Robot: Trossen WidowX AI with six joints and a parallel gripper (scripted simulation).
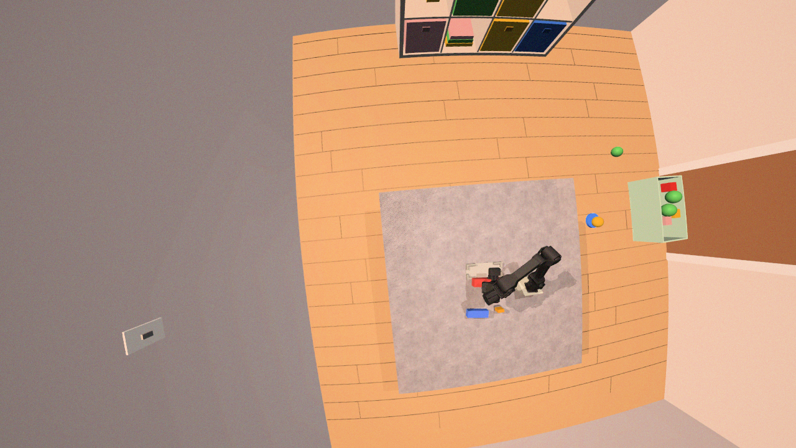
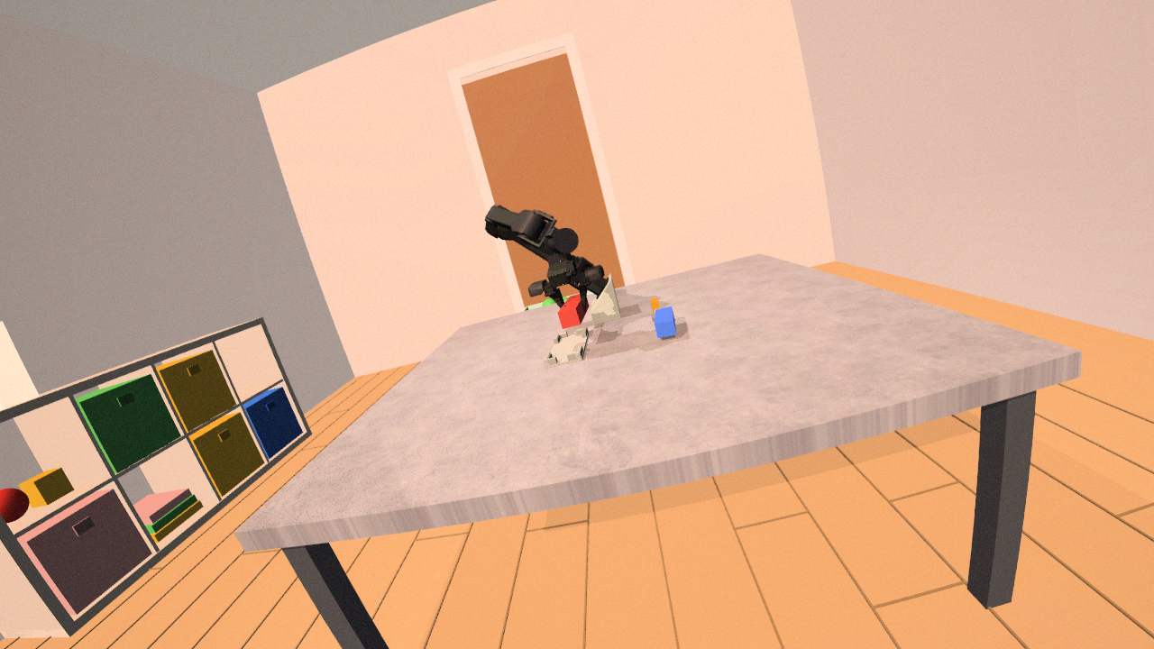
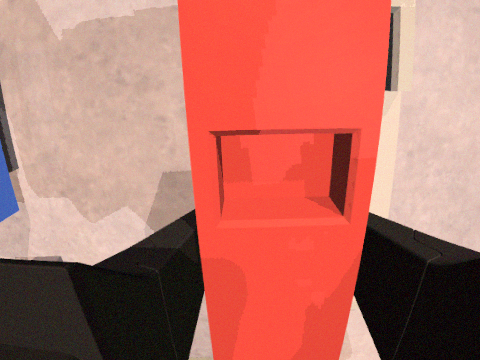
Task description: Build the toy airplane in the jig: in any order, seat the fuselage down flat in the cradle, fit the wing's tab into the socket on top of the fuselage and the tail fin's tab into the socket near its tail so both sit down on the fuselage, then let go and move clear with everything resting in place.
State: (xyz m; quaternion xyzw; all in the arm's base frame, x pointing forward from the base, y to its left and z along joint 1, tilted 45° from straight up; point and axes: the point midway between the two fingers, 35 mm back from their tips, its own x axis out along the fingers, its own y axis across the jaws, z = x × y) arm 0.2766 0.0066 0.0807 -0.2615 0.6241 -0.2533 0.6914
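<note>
My gripper (image 1: pixel 492 282) (image 2: pixel 572 303) (image 3: pixel 271 215) is shut on the red fuselage (image 1: pixel 479 282) (image 2: pixel 572 313) (image 3: pixel 280 75), gripping its sides around the rectangular socket on top. The fuselage is held above the table. In the top view it overlaps the cradle's edge on the blue wing's side. The pale cradle (image 1: pixel 478 270) (image 2: pixel 569 347) (image 3: pixel 392 170) lies on the table, partly hidden by the fuselage in the wrist view. The blue wing (image 1: pixel 477 313) (image 2: pixel 664 323) (image 3: pixel 6 187) lies apart on the table. The small orange tail fin (image 1: pixel 499 309) (image 2: pixel 654 304) lies near it.
The grey table (image 1: pixel 445 356) (image 2: pixel 685 403) carries the parts. A pale slab (image 2: pixel 606 301) stands by the arm's base. A shelf (image 1: pixel 472 54) (image 2: pixel 185 435) and a pale green bin (image 1: pixel 647 211) with toys stand beyond the table.
</note>
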